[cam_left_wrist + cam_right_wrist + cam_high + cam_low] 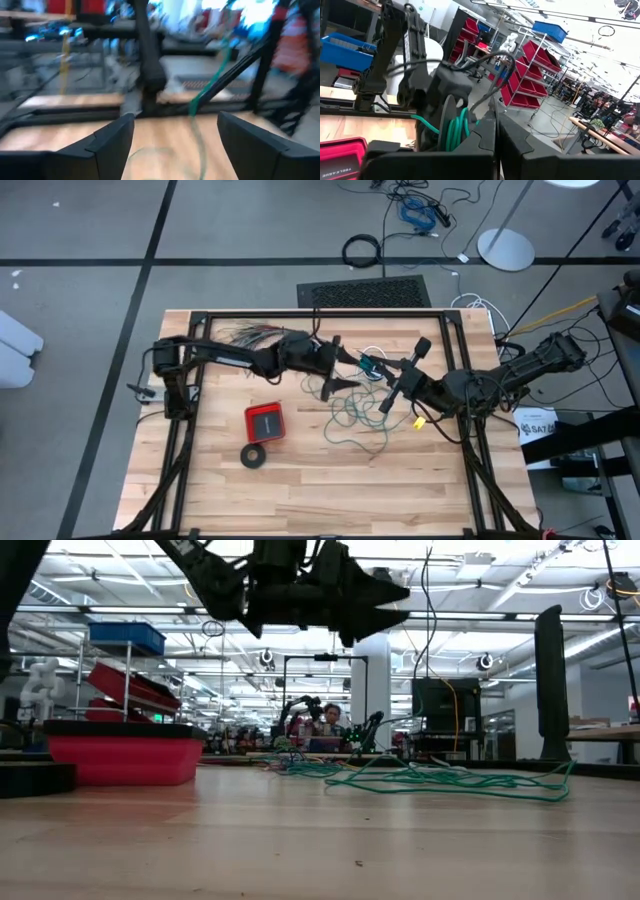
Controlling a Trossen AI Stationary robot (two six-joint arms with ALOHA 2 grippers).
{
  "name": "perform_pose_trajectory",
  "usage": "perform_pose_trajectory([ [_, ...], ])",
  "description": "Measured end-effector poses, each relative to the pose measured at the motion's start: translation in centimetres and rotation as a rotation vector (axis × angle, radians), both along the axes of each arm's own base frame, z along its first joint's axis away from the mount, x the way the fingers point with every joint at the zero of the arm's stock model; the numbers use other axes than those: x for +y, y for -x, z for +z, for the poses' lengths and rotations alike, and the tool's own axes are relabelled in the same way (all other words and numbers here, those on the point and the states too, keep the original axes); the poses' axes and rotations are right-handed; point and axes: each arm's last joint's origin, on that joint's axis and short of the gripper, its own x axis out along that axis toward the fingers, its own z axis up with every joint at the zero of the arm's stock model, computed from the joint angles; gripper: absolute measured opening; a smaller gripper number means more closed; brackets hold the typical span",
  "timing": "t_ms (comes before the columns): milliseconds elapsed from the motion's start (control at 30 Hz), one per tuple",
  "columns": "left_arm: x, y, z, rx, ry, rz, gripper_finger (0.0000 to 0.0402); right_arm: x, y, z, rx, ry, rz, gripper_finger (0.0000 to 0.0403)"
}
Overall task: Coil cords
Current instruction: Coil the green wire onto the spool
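The teal-green wire lies partly as a loose tangle (pixel 355 417) on the wood, also seen in the low view (pixel 440 780). Its small coil (pixel 455 129) is raised at my right gripper (pixel 376 368), which is shut (pixel 496 137). From there one strand (pixel 210 82) slants down to the table. My left gripper (pixel 341 367) faces the coil from the table's left, level and open (pixel 175 135), with nothing between its fingers. A thin white cord (pixel 372 351) shows just beyond the coil. My right gripper is shut level, coming from the table's right, with several loops of the wire's coil (pixel 458 131) standing against the outer side of one finger (pixel 482 140). The fingers themselves hide where the wire is pinched. The coil is lifted clear and the rest trails slack onto the table.
A red box (pixel 264 421) and a black tape ring (pixel 254 456) sit near the table's middle left. A fanned bundle of many-coloured wires (pixel 255 333) lies under the left arm. A small yellow piece (pixel 418 422) lies by the right arm. A black frame (pixel 320 314) borders the table.
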Motion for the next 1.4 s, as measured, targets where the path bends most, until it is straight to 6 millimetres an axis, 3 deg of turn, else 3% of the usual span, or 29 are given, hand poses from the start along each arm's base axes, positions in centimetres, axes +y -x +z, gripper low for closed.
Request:
perform_pose_trajectory([
  [333, -0.5, -1.5, -2.0, -0.1, 0.091, -0.046, 0.029, 0.0, 0.0, 0.0, 0.001, 0.0, 0.0, 0.0],
  [600, -1.6, -2.4, -2.7, -0.21, 0.083, -0.022, 0.0243, 0.0, 0.0, 0.0, 0.0, 0.0, 0.0, 0.0],
  [800, -1.7, -2.7, -3.6, -0.196, 0.1, -0.024, 0.022, 0.0, 0.0, 0.0, 0.0, 0.0, 0.0, 0.0],
  [1400, -1.7, -2.8, -4.0, -0.162, 0.102, 0.006, 0.0219, 0.1, 0.0, 0.1, -0.01, -0.002, 0.034, 0.0],
])
